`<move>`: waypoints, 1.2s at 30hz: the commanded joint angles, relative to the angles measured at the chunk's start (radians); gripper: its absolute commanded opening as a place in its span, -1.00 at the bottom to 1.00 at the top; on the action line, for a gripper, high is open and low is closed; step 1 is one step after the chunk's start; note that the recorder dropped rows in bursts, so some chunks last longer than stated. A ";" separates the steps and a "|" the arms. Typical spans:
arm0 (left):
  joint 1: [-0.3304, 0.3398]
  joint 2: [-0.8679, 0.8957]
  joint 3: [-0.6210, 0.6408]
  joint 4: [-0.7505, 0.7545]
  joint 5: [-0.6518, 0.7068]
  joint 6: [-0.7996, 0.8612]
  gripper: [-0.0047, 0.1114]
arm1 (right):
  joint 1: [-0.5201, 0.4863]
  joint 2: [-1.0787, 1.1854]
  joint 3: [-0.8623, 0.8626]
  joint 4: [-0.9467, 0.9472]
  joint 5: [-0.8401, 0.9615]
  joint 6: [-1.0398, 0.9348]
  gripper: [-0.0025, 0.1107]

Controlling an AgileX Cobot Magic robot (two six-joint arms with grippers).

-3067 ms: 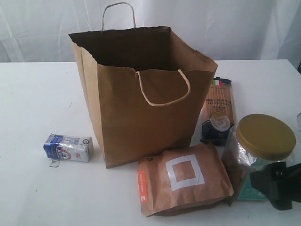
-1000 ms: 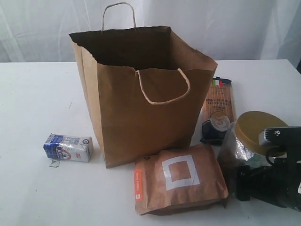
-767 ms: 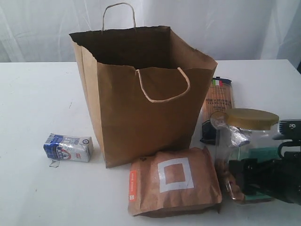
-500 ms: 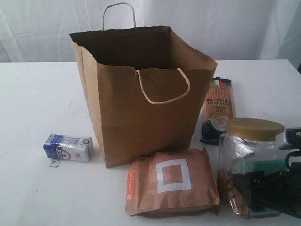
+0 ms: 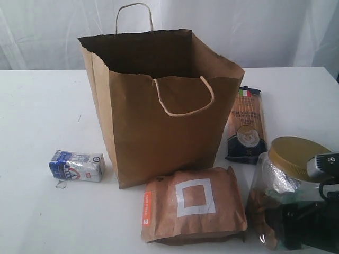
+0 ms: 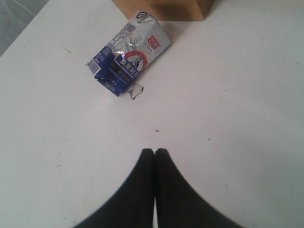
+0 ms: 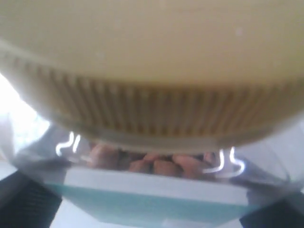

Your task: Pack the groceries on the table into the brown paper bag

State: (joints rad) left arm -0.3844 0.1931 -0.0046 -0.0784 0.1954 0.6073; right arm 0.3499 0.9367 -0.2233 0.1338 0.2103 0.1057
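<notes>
The brown paper bag (image 5: 159, 116) stands open and upright mid-table. My right gripper (image 5: 304, 225) (image 7: 152, 209) is shut on the gold-lidded clear jar (image 5: 294, 156) (image 7: 152, 71) at the front right; the jar is tilted and its dark fingers (image 7: 23, 206) flank the glass body. The brown pouch with a white square (image 5: 193, 203) lies flat in front of the bag. The long pasta packet (image 5: 246, 124) lies to the bag's right. The small blue-white carton (image 5: 77, 165) (image 6: 128, 59) lies left of the bag. My left gripper (image 6: 154, 152) hovers shut and empty over the table near the carton.
The white table (image 5: 42, 106) stretches left of the bag, with only the carton on it. A corner of the bag (image 6: 161, 7) shows in the left wrist view beyond the carton. A white curtain hangs behind the table.
The jar, gripped by my right gripper, went from upright to tilted and shifted slightly right. The pouch slid a little to the left. My left gripper stayed shut.
</notes>
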 commanded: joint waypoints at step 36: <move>0.002 -0.007 0.005 -0.003 -0.001 -0.006 -0.92 | 0.004 -0.006 0.156 0.007 -0.315 0.057 0.36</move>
State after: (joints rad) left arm -0.3844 0.1931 -0.0046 -0.0784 0.1954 0.6073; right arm 0.3499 0.9367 -0.0696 0.1359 -0.0608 0.1590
